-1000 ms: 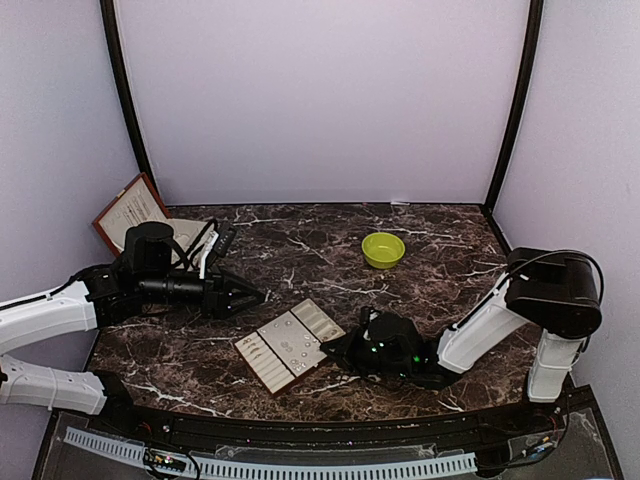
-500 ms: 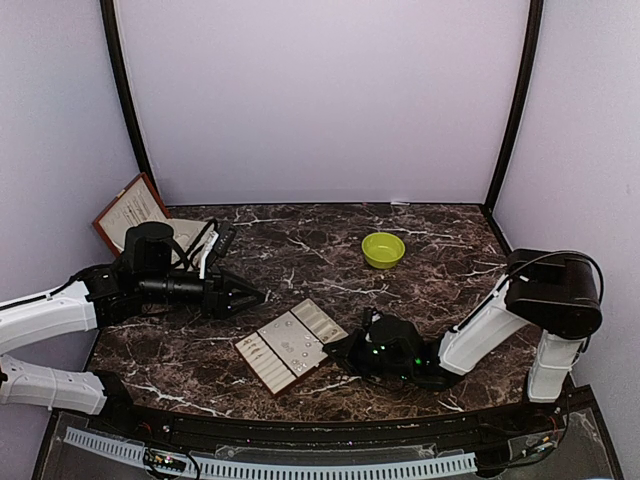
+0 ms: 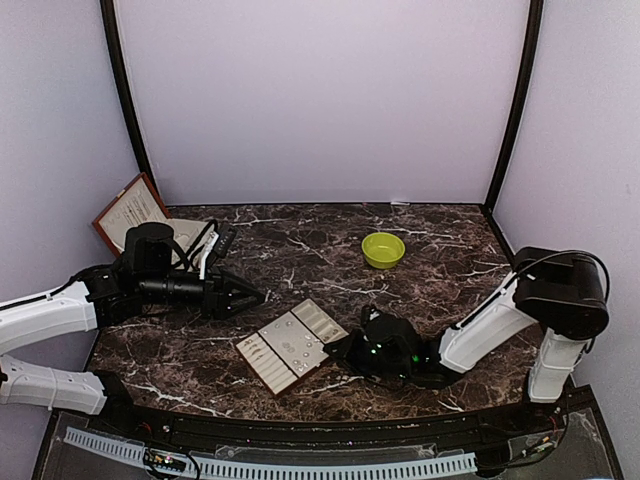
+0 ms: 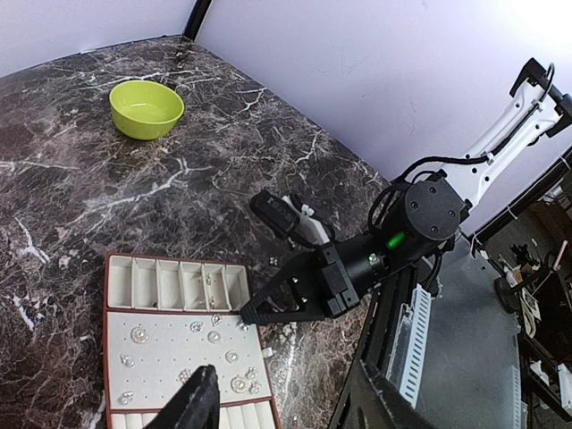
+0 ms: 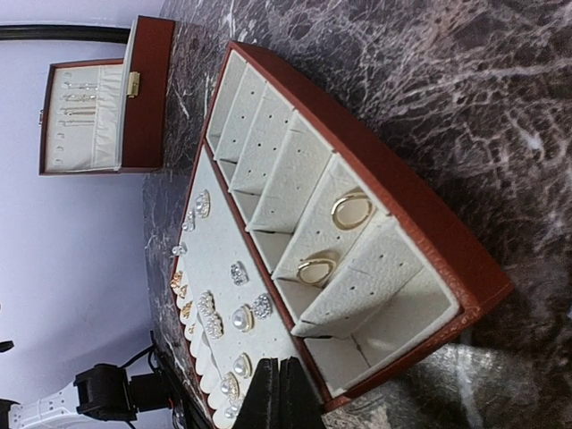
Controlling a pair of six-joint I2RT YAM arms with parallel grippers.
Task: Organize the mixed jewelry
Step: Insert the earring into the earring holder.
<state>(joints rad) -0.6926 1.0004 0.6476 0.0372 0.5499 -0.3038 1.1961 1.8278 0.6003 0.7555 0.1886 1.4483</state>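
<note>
Black right gripper (image 4: 246,315) pinched closed, tips at cream tray (image 4: 161,357) edge; left gripper (image 3: 258,296) part-open, empty.

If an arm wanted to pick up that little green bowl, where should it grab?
Probably the rim, coming straight down: the green bowl stands upright and open with a thin wall, so one jaw could go inside and one outside. The whole bowl may be too wide to pinch across.
</note>
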